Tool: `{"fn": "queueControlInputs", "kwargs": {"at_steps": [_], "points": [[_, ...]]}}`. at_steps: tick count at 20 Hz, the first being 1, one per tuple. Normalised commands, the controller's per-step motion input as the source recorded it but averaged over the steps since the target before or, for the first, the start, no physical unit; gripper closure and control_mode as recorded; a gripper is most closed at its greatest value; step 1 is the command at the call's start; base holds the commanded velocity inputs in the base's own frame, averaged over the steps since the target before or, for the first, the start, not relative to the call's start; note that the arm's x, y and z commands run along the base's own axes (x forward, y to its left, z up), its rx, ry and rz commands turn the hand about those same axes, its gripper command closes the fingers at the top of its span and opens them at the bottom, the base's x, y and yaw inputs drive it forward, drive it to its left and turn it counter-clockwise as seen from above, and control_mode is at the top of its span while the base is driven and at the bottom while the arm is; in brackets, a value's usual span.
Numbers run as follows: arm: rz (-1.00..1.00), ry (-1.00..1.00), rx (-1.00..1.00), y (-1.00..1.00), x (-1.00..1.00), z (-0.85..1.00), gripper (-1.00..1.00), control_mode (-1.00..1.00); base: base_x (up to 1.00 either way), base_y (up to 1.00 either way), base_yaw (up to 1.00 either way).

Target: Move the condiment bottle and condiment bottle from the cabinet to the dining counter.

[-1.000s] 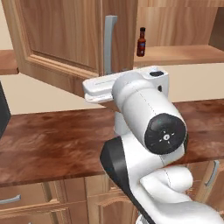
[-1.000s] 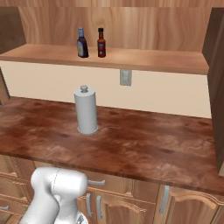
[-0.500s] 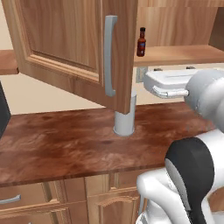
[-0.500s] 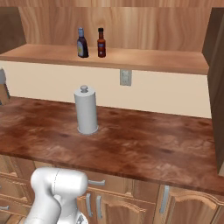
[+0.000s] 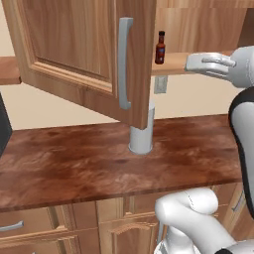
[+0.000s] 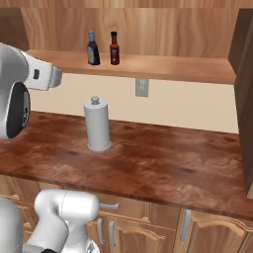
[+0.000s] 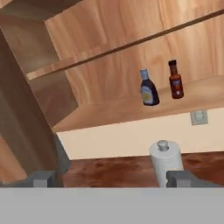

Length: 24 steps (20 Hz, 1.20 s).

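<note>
Hand view shows the cabinet (image 7: pixel 105 57) standing open so I can reach its shelf (image 7: pixel 131 109), where the red-label bottle (image 7: pixel 176 79) stands upright just beside a darker bottle (image 7: pixel 148 87), both well above the grey holder (image 7: pixel 165 159) on the worktop below. My pincer (image 7: pixel 111 178) is spread wide, holds nothing and touches nothing, hanging well short of that shelf, its tips framing the way in.

Even bright light, soft shadows, slightly blurred render
</note>
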Motion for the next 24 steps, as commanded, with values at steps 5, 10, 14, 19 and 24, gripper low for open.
{"fn": "queueControlInputs", "kwargs": {"at_steps": [5, 10, 14, 19, 24], "points": [[0.32, 0.46, 0.20, 0.38, 0.60, -0.31, -1.00, -1.00, 0.00, 0.00, 0.00], [0.28, 0.30, 0.32, 0.52, 0.38, -0.42, -1.00, -1.00, 0.00, 0.00, 0.00], [0.25, 0.19, 0.33, 0.50, 0.37, -0.41, -1.00, -1.00, 0.00, 0.00, 0.00], [0.22, 0.07, 0.30, 0.50, -0.11, -0.32, -1.00, -1.00, 0.00, 0.00, 0.00], [0.18, 0.00, 0.24, 0.46, -0.76, -0.05, -1.00, -1.00, 0.00, 0.00, 0.00]]}}
